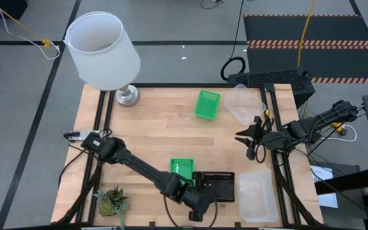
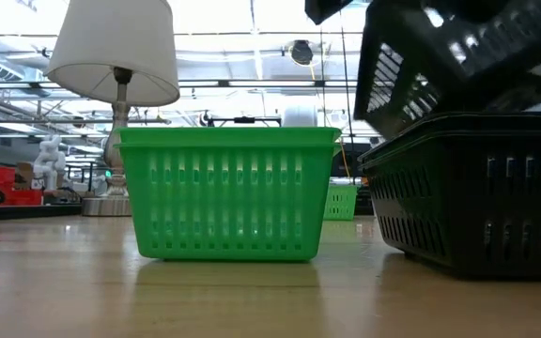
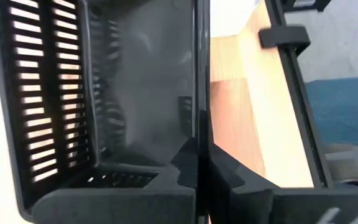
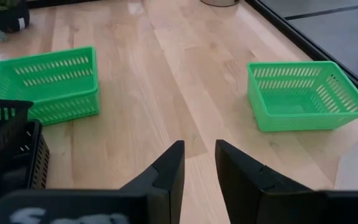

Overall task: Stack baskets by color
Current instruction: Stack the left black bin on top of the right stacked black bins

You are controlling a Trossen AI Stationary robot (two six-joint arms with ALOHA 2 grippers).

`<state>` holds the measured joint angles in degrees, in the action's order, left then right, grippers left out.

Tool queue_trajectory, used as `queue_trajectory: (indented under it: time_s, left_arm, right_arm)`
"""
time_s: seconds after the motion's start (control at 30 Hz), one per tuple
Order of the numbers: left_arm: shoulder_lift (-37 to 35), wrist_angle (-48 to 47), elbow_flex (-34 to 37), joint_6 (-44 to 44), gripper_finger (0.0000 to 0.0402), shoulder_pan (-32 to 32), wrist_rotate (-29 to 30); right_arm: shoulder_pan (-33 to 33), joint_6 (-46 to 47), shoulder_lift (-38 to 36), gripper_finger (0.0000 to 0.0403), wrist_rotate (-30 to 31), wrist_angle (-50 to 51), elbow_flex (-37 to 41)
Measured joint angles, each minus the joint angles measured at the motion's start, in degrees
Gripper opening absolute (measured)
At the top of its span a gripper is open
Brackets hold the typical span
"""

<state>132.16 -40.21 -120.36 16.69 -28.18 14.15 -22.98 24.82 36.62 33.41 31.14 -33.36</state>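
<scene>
your left gripper [image 1: 200, 199] is clamped on the wall of a black basket [image 3: 104, 93], tilted just above the black stack [image 2: 477, 188] at the near edge; lower it skewed and a corner could catch the rim and jam or shove the stack. the left arm reaches across beside the near green stack [image 1: 182, 169], while your right gripper [image 4: 197, 165] hovers part-open and empty, near the far green basket [image 1: 207, 104]
</scene>
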Motion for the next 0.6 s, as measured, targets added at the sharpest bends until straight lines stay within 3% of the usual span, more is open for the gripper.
queue_trajectory:
  time_s: [0.4, 0.6]
  left_arm:
    - [2.0, 0.9, -0.1, 1.4, 0.0006, 0.1, -0.5]
    - [1.9, 0.0, 0.0, 1.8, 0.004, 0.7, -0.2]
  right_arm:
    - [0.0, 0.5, 0.0, 0.0086, -0.2, -0.3, 0.0]
    - [0.0, 0.7, 0.0, 0.0086, -0.3, -0.5, 0.0]
